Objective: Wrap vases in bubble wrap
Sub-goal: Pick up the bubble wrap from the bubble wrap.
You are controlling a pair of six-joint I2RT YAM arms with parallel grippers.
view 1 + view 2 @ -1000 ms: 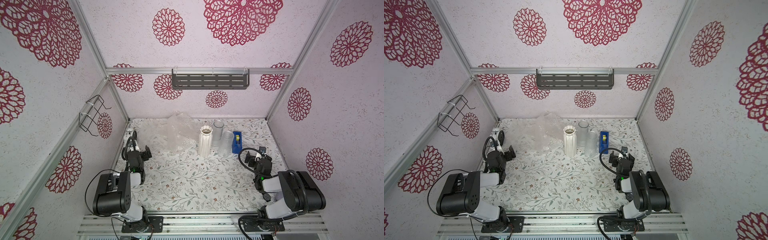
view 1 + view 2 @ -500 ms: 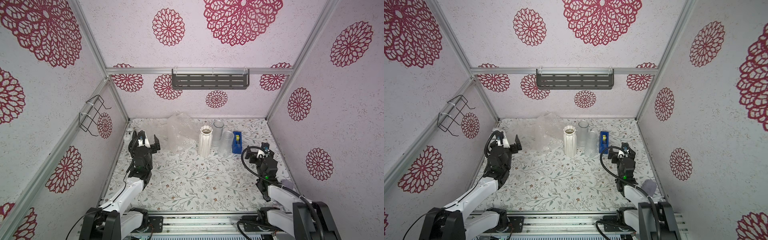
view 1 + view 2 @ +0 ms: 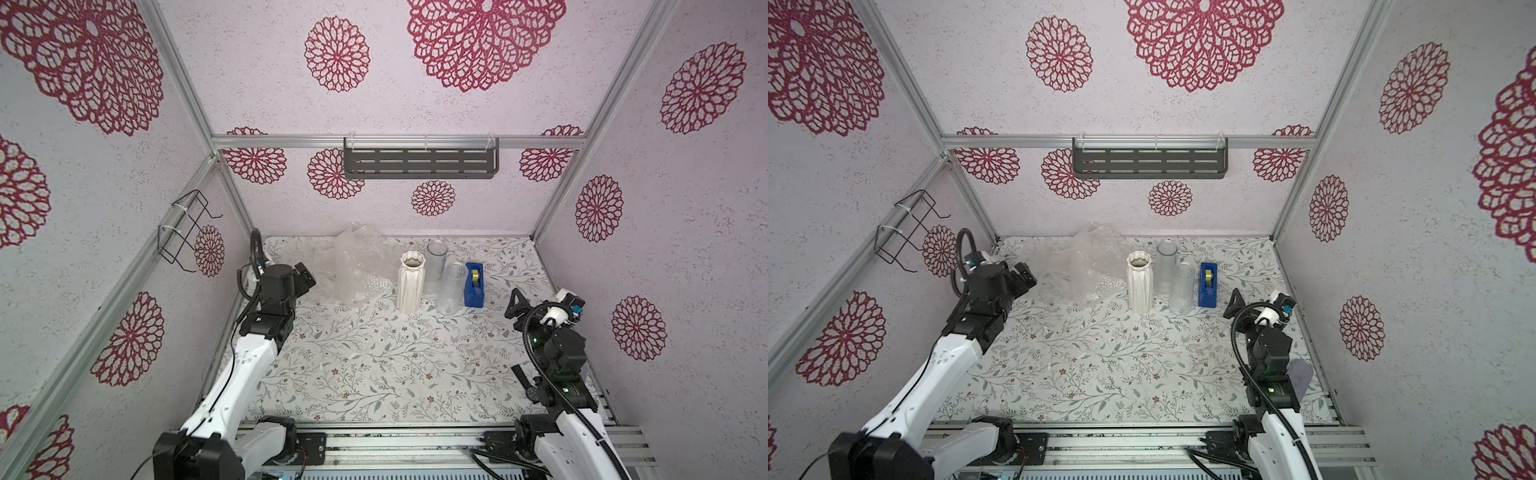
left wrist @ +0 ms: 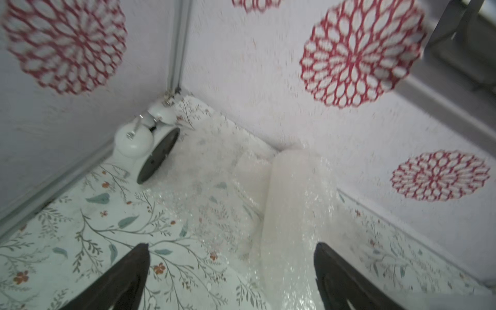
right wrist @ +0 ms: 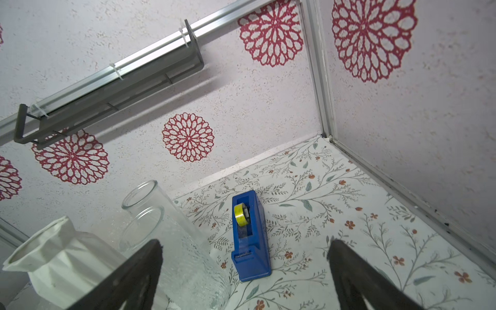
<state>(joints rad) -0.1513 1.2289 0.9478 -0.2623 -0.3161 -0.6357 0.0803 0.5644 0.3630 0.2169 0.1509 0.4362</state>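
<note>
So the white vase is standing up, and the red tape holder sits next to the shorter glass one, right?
Not quite. The tape holder is blue, not red, as the right wrist view shows plainly. The rest is right: in a top view the white vase stands upright, and the tape holder sits next to the shorter glass vase.

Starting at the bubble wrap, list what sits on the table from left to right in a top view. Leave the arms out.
bubble wrap → white ribbed vase → frosted glass cylinder → clear ribbed glass → blue tape dispenser
</note>
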